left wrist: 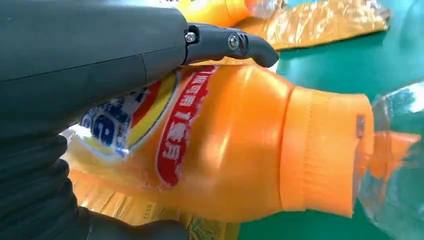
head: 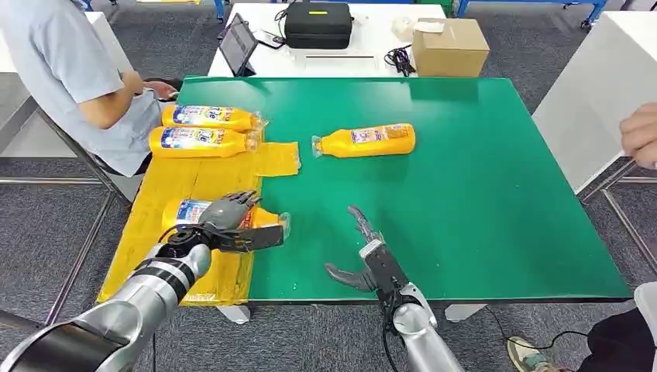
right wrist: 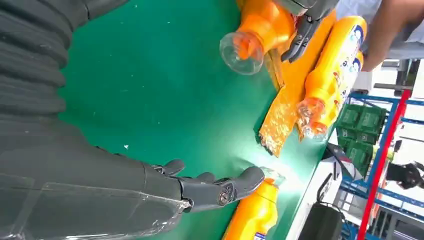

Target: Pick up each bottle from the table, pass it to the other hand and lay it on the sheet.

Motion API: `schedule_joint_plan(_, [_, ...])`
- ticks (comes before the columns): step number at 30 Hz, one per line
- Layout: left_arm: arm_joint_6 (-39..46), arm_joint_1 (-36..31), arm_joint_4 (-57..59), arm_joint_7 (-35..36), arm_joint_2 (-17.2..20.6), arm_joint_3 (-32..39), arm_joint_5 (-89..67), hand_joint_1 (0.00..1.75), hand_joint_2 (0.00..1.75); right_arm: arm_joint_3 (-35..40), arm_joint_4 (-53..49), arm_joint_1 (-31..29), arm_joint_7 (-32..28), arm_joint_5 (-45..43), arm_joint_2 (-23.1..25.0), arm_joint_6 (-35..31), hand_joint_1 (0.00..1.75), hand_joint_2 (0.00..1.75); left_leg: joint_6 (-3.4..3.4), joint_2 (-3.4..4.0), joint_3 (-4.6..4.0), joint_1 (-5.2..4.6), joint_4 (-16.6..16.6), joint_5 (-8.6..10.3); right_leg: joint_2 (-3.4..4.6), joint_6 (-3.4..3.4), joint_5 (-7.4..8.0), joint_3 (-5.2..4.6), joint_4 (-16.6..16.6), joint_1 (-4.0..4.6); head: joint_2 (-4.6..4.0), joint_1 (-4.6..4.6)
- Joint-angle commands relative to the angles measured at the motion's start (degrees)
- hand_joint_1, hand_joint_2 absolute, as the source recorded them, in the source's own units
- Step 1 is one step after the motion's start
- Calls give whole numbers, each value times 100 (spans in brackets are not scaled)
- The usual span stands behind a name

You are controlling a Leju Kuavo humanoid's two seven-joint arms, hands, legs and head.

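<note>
Open around an orange bottle's labelled body, not holding it, the left hand (head: 232, 221) has its dark fingers (left wrist: 230, 42) over the top and its thumb underneath; the bottle lies on its side over the near part of the yellow sheet (head: 190, 182), its clear cap pointing right toward the green mat. The right hand (head: 364, 260) hovers over the near edge of the mat with its fingers spread apart and nothing in it.

Two more orange bottles (head: 208, 117) (head: 203, 142) lie side by side on the far end of the sheet, caps pointing right. A fourth bottle (head: 366, 141) lies alone on the green mat (head: 480, 186), well to the right of the sheet, its cap pointing left.

The mat is flat, matte green and covers the table top; the sheet is crinkled, glossy yellow film along the left side. The bottles are smooth orange plastic with blue, white and red labels and transparent caps. Beyond the table stands a white table (head: 372, 39) with a black case (head: 318, 25), a tablet (head: 237, 44) and a cardboard box (head: 449, 46). A person in a light blue shirt (head: 70, 70) sits at the far left. The floor is grey carpet.
</note>
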Motion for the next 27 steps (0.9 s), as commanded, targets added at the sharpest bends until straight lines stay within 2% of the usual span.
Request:
schedule_joint_plan(1, [118, 42, 301, -69, -171, -11, -36, 0, 175, -135, 456, -303, -13, 5, 11, 19, 0, 175, -8, 12, 2, 7, 0, 1, 9, -13, 6, 3, -6, 8, 0, 2])
schedule_joint_plan(4, [33, -76, 268, -136, -276, -146, -89, 0, 175, -123, 493, -342, -45, 20, 27, 23, 0, 175, -9, 10, -2, 7, 4, 0, 8, -12, 3, 1, -2, 8, 0, 2])
schedule_joint_plan(14, [760, -29, -166, -590, -412, -433, 18, 0, 175, -236, 405, -255, -121, 44, -26, -52, 0, 175, -9, 2, -14, 5, 5, 0, 0, -8, 1, -11, -1, 6, 0, 0])
schedule_joint_plan(18, [798, -18, -347, -637, -443, -554, 66, 0, 175, -259, 334, -212, -131, 42, -2, -58, 0, 175, -7, -5, -32, 5, 9, 1, -7, -6, 0, -29, 2, 6, 0, 0])
schedule_joint_plan(22, [1472, 223, -967, -1014, -454, -836, 363, 0, 175, -225, 295, -114, -191, 105, -6, -154, 0, 175, -10, 7, -28, 7, 5, -3, 4, -9, -1, -23, -2, 8, 0, 0])
schedule_joint_plan(25, [1452, 398, -1437, -951, -434, -975, 554, 0, 175, -244, 219, -37, -250, 140, -19, -263, 0, 175, -12, -1, -34, 8, 11, -4, -5, -11, -5, -29, 2, 9, 0, 0])
schedule_joint_plan(27, [1740, 734, -2066, -1217, -421, -977, 1051, 0, 175, -337, 49, 73, -350, 143, -5, -444, 0, 175, -8, -2, -38, 2, 4, 0, -2, -6, -1, -34, -2, 3, 0, 0])
